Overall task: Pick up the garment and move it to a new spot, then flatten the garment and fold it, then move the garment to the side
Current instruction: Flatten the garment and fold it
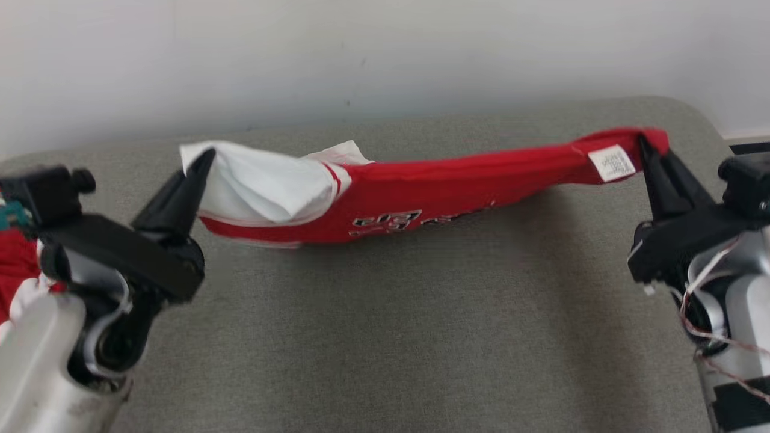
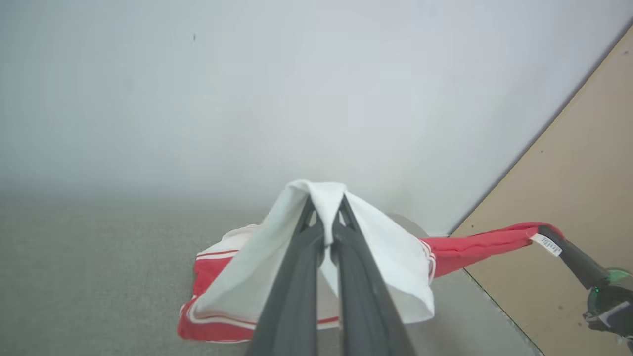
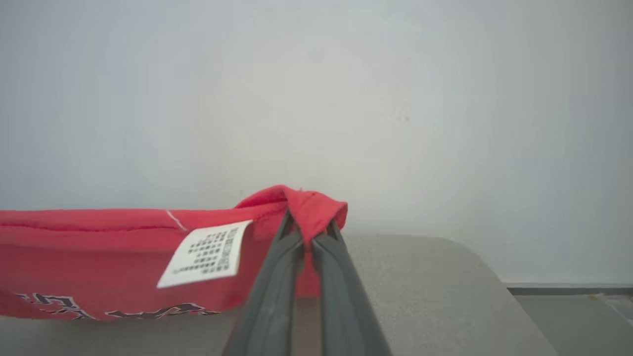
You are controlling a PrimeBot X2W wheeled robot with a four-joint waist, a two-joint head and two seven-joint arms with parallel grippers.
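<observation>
Lower left in the head view, the left gripper (image 1: 203,161) has its dark fingers pressed together on a white corner of the red-and-white knit jersey garment (image 1: 421,189). Lower right, the right gripper (image 1: 646,147) pinches its red end beside the white care label (image 1: 611,162). Across mid frame the cloth hangs roped between them, sagging toward the grey padded fabric surface (image 1: 385,337). Both bites look shallow: spreading wider could slip a corner, and the twisted band may land bunched.

My left pincer (image 2: 326,210) clamped on white end of garment (image 2: 390,257), cloth draped over both fingers. Red part runs taut to right pincer (image 2: 546,231). Hem sags onto grey surface (image 2: 99,277).
</observation>
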